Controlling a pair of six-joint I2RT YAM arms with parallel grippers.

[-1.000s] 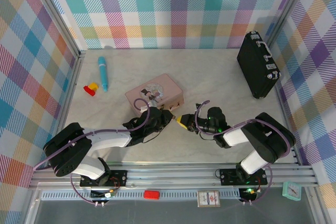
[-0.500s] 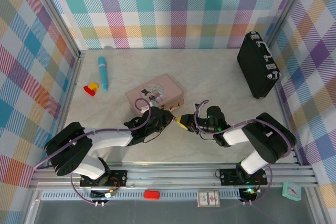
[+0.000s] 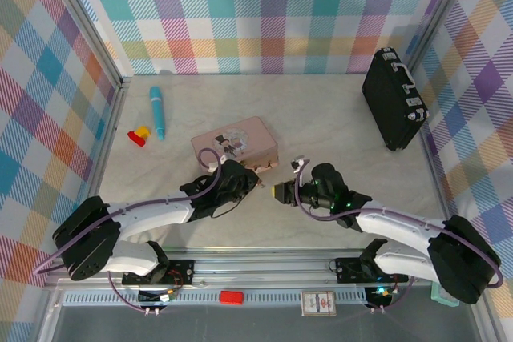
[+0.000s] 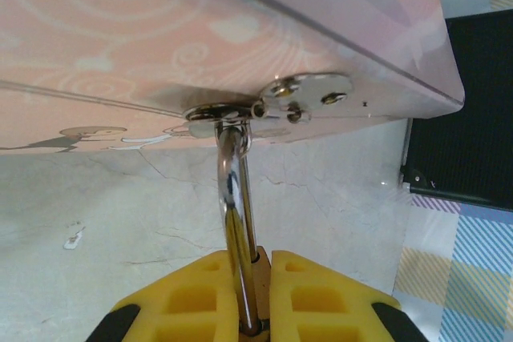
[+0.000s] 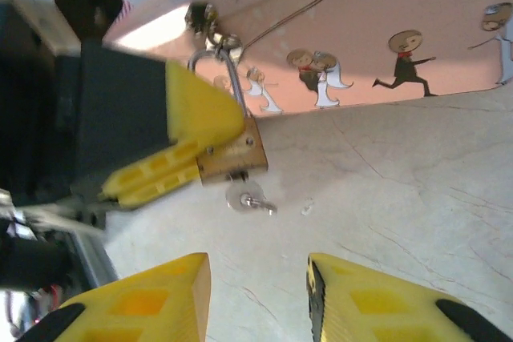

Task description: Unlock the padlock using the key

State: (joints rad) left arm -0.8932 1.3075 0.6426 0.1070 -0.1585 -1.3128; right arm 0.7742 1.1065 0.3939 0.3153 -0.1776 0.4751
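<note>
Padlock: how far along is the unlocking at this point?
Done: the key is in the padlock. In hand: the left gripper is shut on the padlock, which hangs from the hasp of the pink box; the right gripper is open, just short of the key. Left: freeing the shackle, which looks closed.

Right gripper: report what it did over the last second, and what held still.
The right gripper opened, let go of the key and drew back a little from the padlock. The key stays in the padlock's underside. The left gripper remains clamped on the padlock, which still hangs from the latch of the pink box.
</note>
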